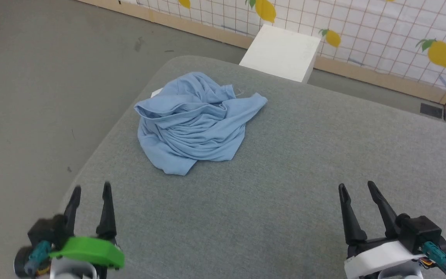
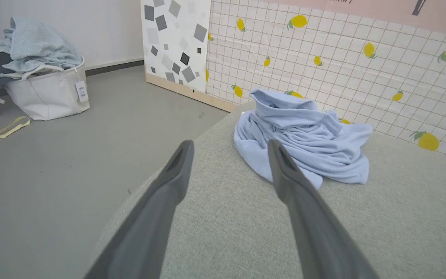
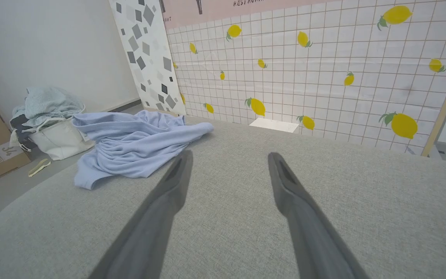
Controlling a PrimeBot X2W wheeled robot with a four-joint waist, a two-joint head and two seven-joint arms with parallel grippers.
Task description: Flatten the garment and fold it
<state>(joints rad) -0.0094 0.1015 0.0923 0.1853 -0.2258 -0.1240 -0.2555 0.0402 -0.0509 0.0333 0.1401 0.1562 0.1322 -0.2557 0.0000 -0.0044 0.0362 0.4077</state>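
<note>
Nearest the camera, the left gripper (image 1: 91, 186) and the right gripper (image 1: 356, 185) hover over the near part of the grey upholstered surface (image 1: 285, 186). Both have their fingers spread and hold nothing.

Further out, toward the far left corner, the sky-blue knit shirt (image 1: 196, 124) lies in a crumpled heap. It is well apart from both grippers and closer to the left one. Its folds overlap, and no sleeve or hem can be picked out with confidence.

- **Pinching too much:** a pinch into the heap would likely catch several layers at once, so pulling would tighten the bundle rather than open it.
- **Falling off:** the heap sits close to the rounded left edge, so a tug outward could slide it onto the floor (image 1: 33, 97).
- **Uneven pull:** the right arm has the longer reach, and unequal pulls could twist or stretch the soft knit.

Beyond the surface stand a white box (image 1: 281, 52) and the lemon-print panel (image 1: 381, 35).
</note>
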